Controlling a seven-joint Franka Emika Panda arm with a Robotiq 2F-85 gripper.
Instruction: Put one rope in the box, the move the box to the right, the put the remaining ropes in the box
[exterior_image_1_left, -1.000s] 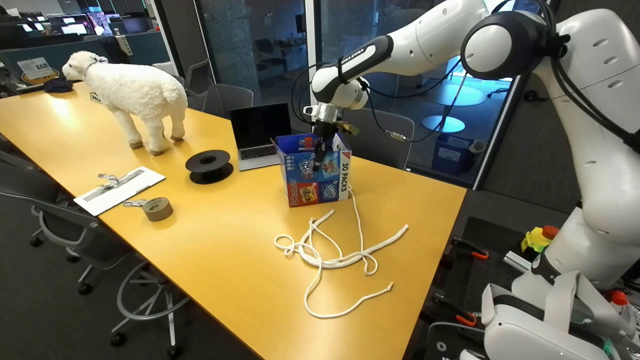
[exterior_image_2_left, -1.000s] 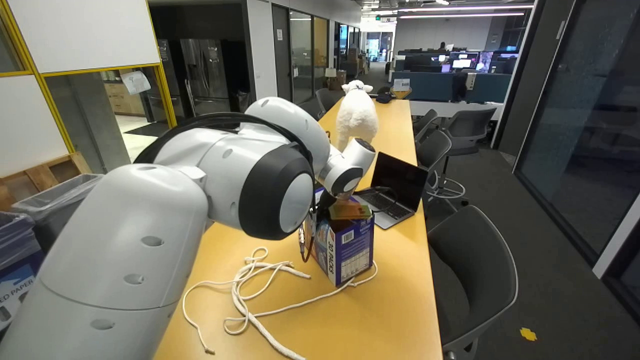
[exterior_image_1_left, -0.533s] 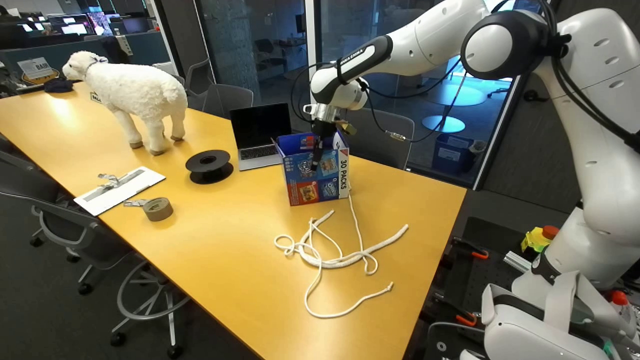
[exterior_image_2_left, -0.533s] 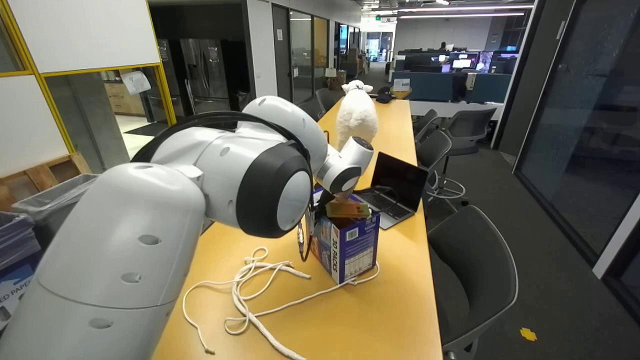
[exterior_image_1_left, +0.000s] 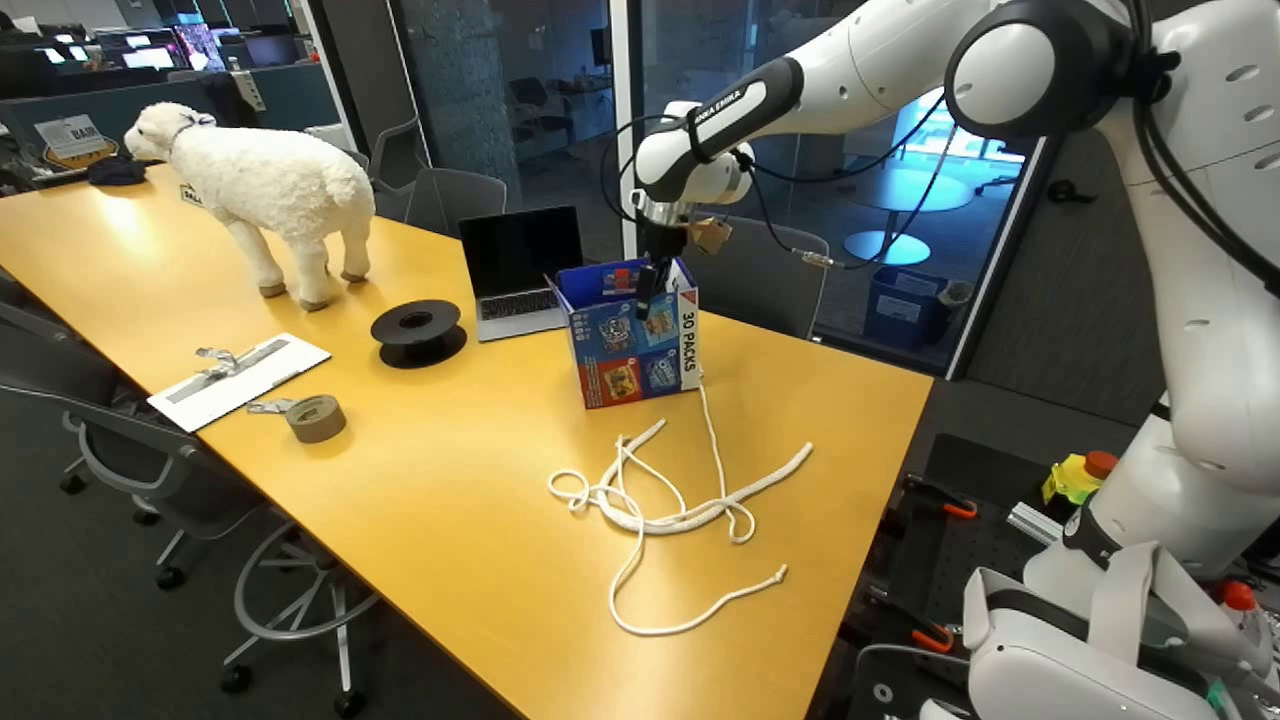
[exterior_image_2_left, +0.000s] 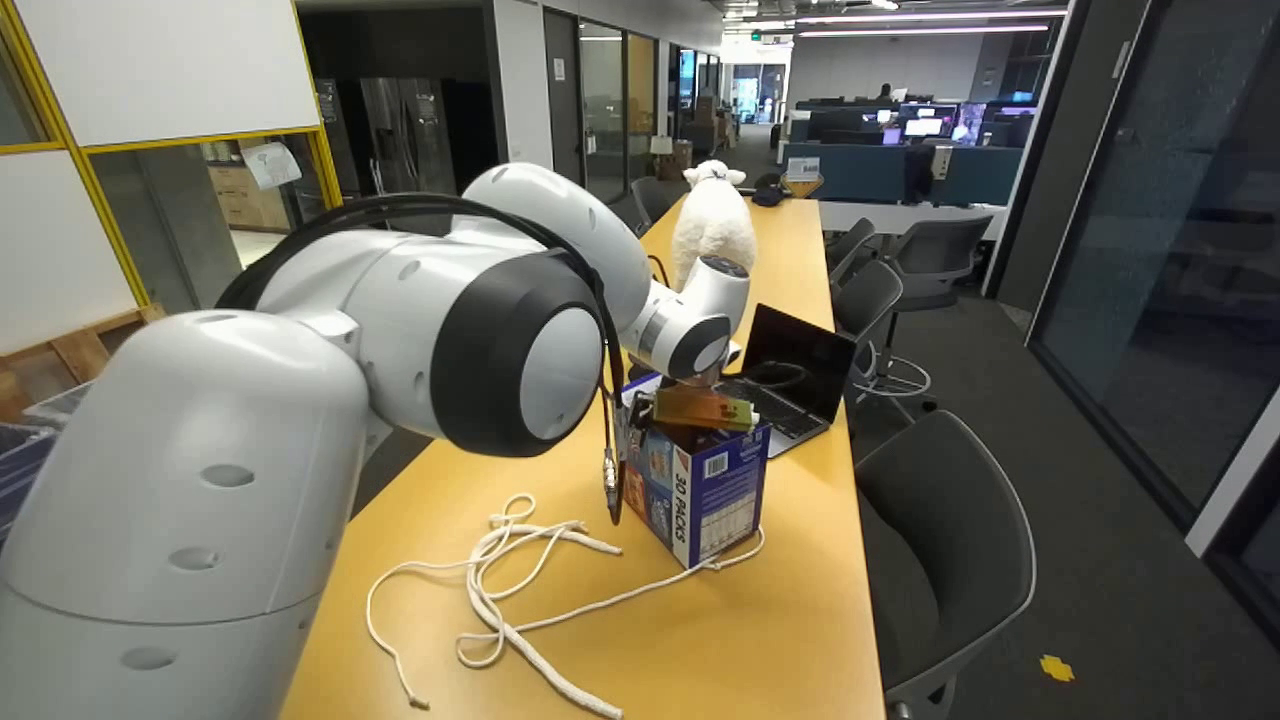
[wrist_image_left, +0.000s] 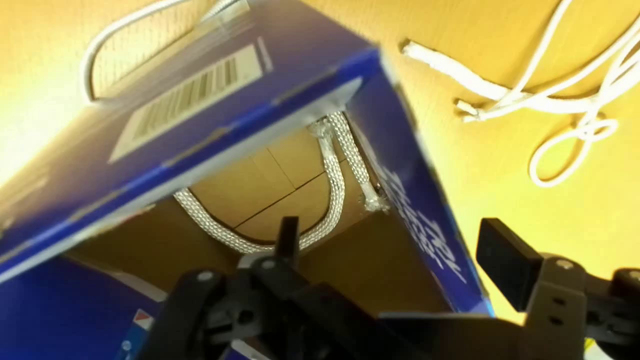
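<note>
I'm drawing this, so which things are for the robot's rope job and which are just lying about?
For the job:
robot gripper
blue box
rope inside it
loose ropes outside it

Just lying about:
toy sheep
laptop
black spool
tape roll
flat white board

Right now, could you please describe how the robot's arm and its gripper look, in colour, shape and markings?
The arm is white, with rounded segments, a black joint housing with a white round cap, and dark lettering ending in "EMIKA". Black cables run along it. The gripper is mostly black, with blocky fingers. Near it are a silver-coloured collar and a flat amber piece.
</note>
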